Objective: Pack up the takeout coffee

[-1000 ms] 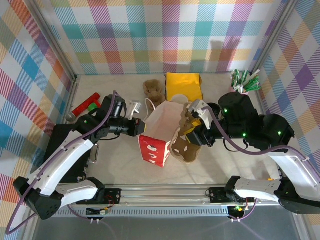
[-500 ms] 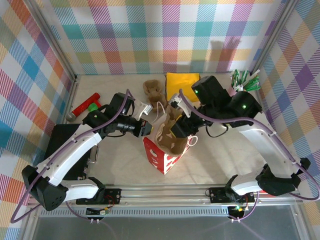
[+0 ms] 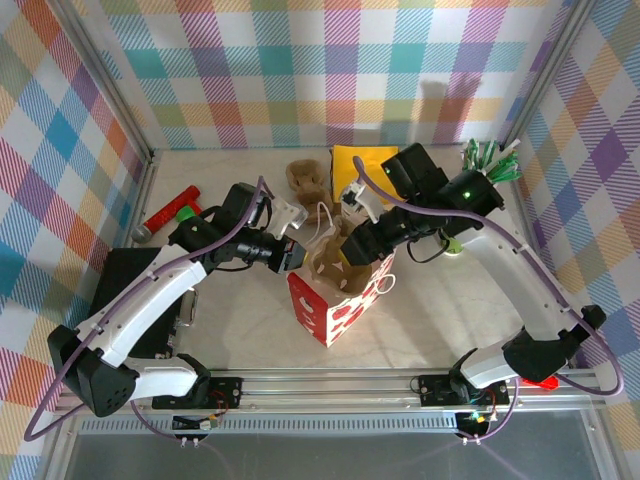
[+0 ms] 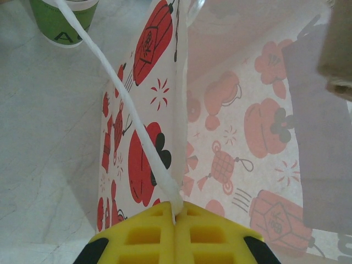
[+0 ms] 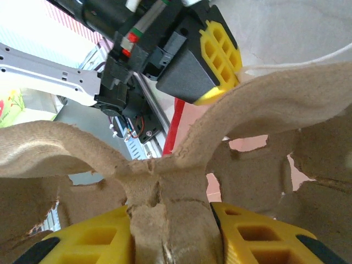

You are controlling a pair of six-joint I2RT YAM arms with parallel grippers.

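Overhead, plus wrist close-ups (bag (image 3: 335, 315) shared)

Bright, even overhead light, soft table (image 3: 240, 322) shadows; bag (image 4: 236, 126) wall glows through; carrier (image 5: 165, 231) blurs up close.

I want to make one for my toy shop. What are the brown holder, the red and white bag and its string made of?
The brown holder looks like moulded paper pulp: matte and fuzzy, with ragged fibrous edges. The bag seems to be thin paper with a smooth printed face, and light glows through its wall. Its string looks like twisted white paper cord, though it could be cotton.
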